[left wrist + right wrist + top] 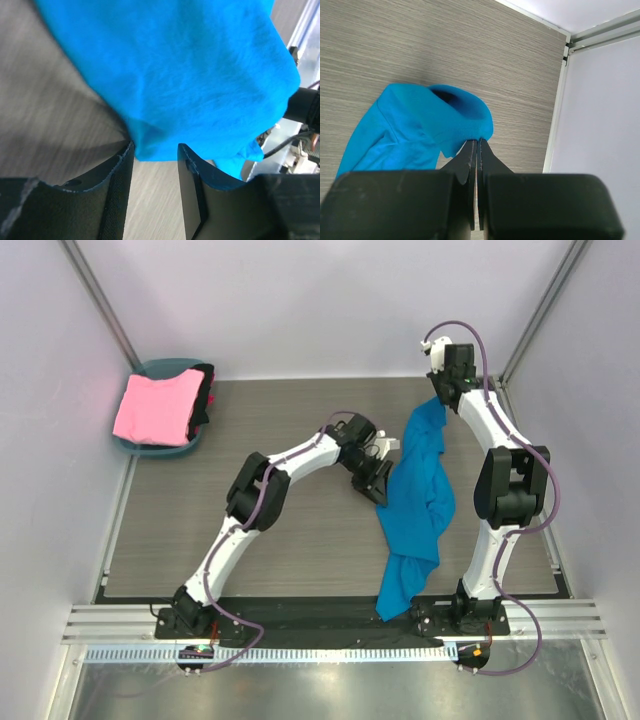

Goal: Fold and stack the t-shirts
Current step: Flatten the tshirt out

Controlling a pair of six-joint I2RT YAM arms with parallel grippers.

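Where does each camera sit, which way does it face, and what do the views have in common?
Top external: fixed above and behind the bases, looking down on the table; left arm and right arm show whole, basket far left.
Left wrist: on the left arm, facing the blue t-shirt close up; left gripper fingers apart at the cloth's edge.
Right wrist: on the right arm, looking down at the table; right gripper shut on the blue t-shirt's edge.
Shared: all three show the blue t-shirt.

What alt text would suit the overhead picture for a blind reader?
From above: the right gripper pinches one end of a bright blue t-shirt stretched along the table, the left gripper open beside it. A pink t-shirt lies on a teal basket.
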